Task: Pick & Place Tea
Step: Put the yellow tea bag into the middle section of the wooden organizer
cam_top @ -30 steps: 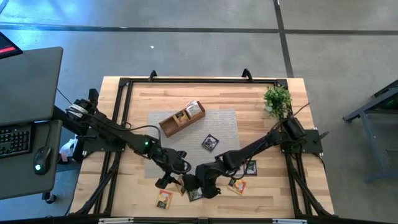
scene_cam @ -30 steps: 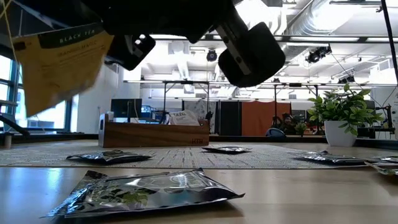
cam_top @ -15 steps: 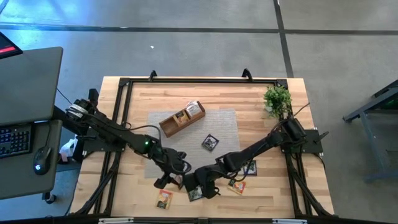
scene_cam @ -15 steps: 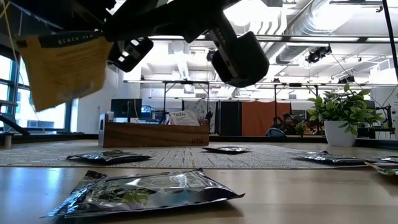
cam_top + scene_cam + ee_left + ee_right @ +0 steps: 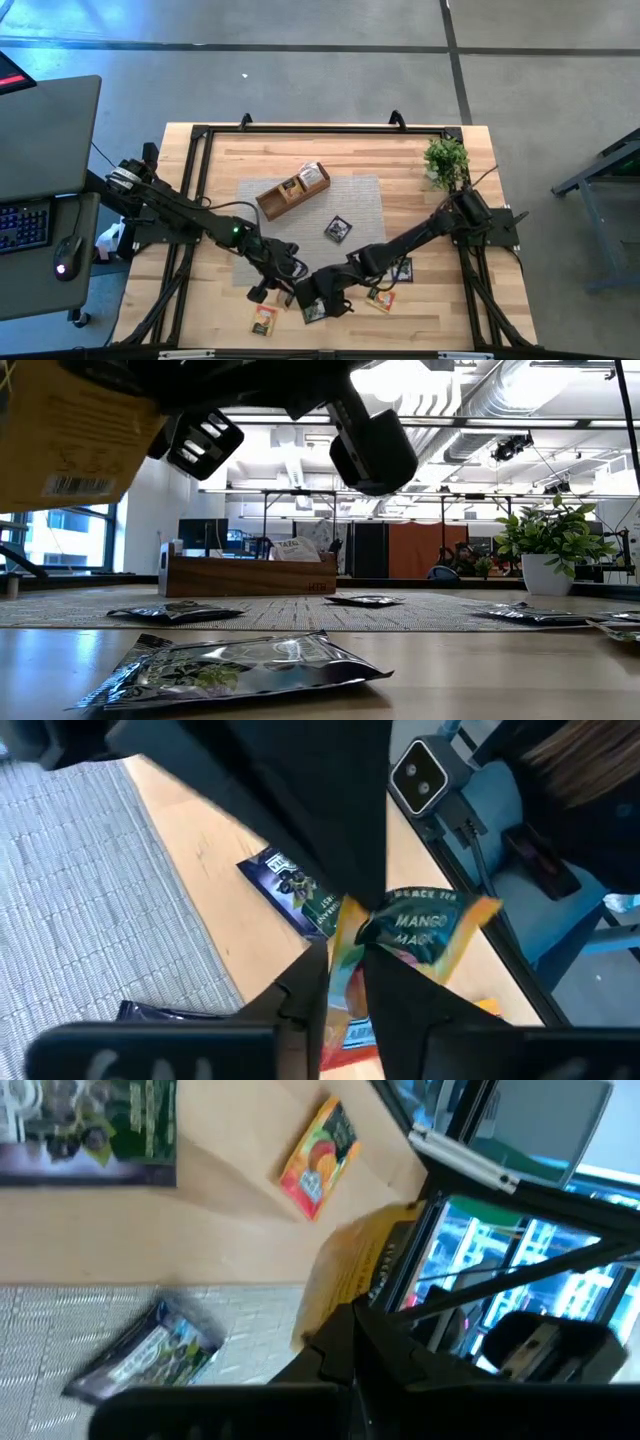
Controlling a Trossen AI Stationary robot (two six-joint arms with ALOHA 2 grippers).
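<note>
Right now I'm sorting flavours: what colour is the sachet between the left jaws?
Yellow-orange with a dark green "Mango" band, clearest in the left wrist view: sachet.

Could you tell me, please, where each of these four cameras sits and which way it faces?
High view: above the table, looking straight down; both arms, left hand and right hand meeting at the near edge.
Low view: at table-top height, looking level toward the tray and plant; arm parts overhead.
Left wrist view: on the left arm, looking past its fingers pinching a mango sachet.
Right wrist view: on the right arm; its fingers grip a yellow sachet.
The low and right wrist views share that yellow sachet.
</note>
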